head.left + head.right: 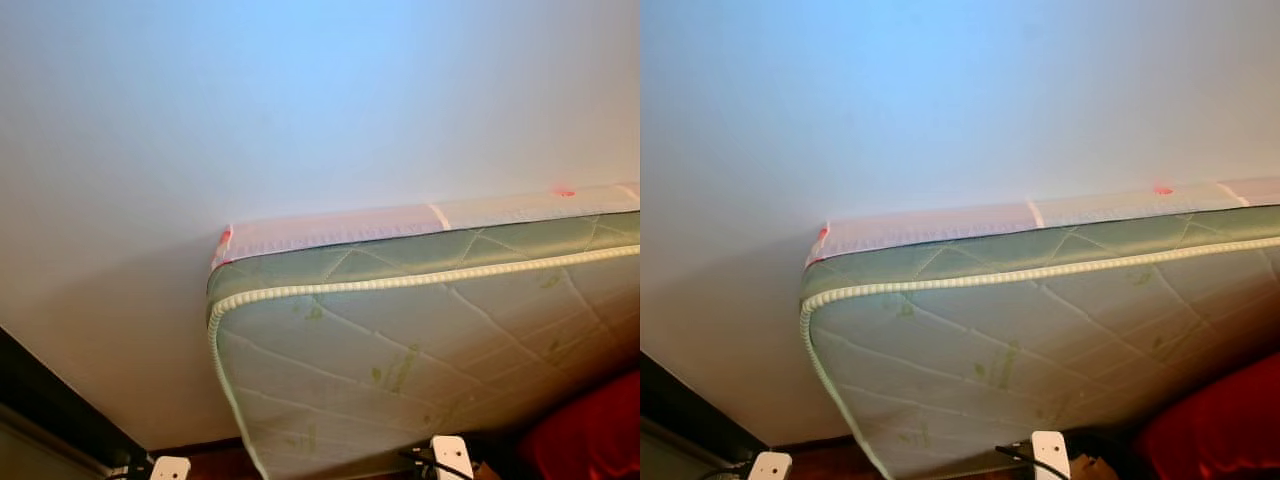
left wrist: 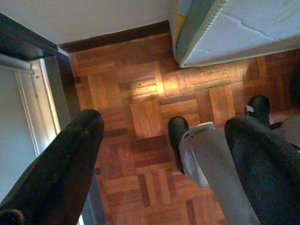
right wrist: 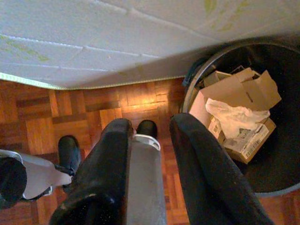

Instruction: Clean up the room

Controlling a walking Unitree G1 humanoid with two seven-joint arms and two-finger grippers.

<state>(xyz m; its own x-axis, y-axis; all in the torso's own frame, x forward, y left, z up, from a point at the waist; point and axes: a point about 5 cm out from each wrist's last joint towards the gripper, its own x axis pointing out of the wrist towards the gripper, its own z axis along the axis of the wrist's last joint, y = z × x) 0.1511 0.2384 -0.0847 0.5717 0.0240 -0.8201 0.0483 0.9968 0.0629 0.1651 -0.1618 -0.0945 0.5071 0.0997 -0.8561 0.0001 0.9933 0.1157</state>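
Down by the robot's legs, the right hand (image 3: pixel 147 164) hangs with its two black fingers spread and nothing between them, and the left hand (image 2: pixel 164 159) is the same, open and empty over the brown parquet floor (image 2: pixel 140 98). Just beside the right hand sits one round dark bin (image 3: pixel 281 187) holding crumpled cardboard boxes (image 3: pixel 239 108) and a white plastic wrapper (image 3: pixel 234 117). One pale green quilted mattress (image 1: pixel 420 340) leans against the white wall (image 1: pixel 250 110), with something red (image 1: pixel 590 435) beside it. Looks like it's between pickups, so next it probably needs to look down and find loose trash.
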